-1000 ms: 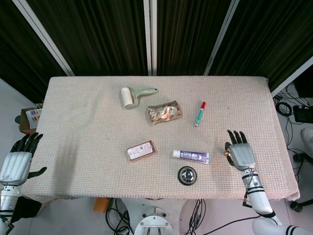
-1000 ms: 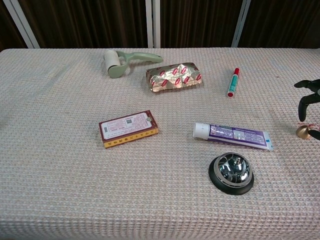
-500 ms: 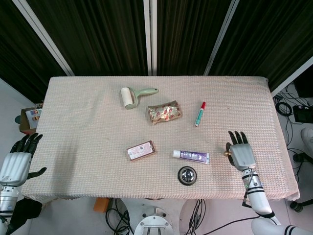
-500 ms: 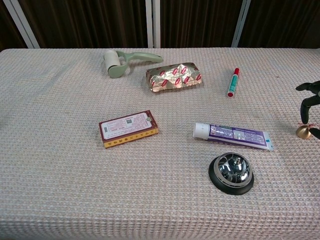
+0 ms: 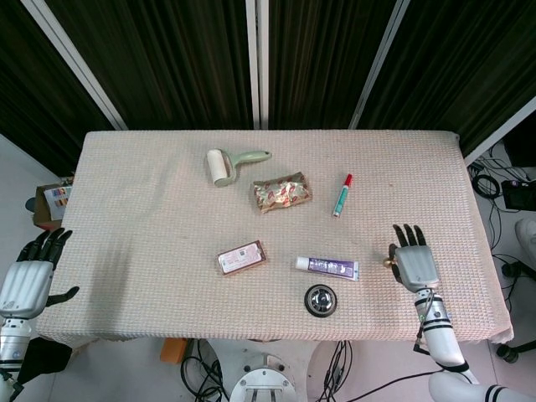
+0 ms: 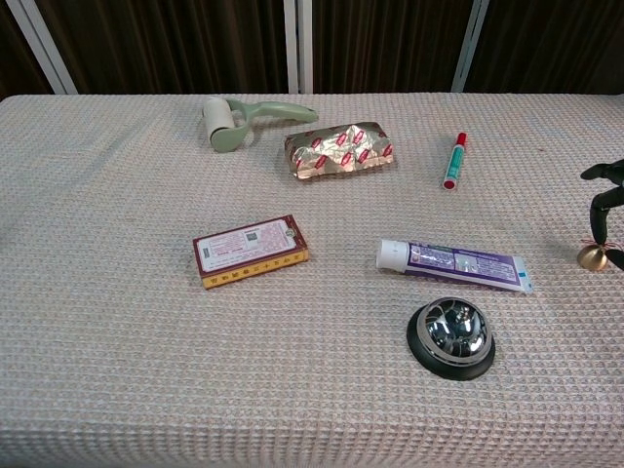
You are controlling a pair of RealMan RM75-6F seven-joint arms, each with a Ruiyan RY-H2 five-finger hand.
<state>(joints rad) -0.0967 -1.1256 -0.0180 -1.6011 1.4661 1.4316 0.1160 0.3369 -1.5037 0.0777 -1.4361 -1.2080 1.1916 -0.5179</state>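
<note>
Right hand (image 5: 414, 266) has slid slightly back toward the table's near right edge — nothing else shifted.
Its fingers are spread, holding nothing; the small brass bell (image 6: 591, 256) sits just beside its thumb, toothpaste tube (image 5: 327, 266) further left; left hand (image 5: 27, 277) spread, off-table.

Grey hands (image 5: 416, 265), blk fingers

a cloth-covered table (image 5: 151, 193) bears a lint roller (image 5: 224, 163), foil packet (image 5: 282, 193), marker (image 5: 342, 194), box (image 5: 241, 257), toothpaste tube (image 5: 327, 267), bell (image 5: 321, 299).
</note>
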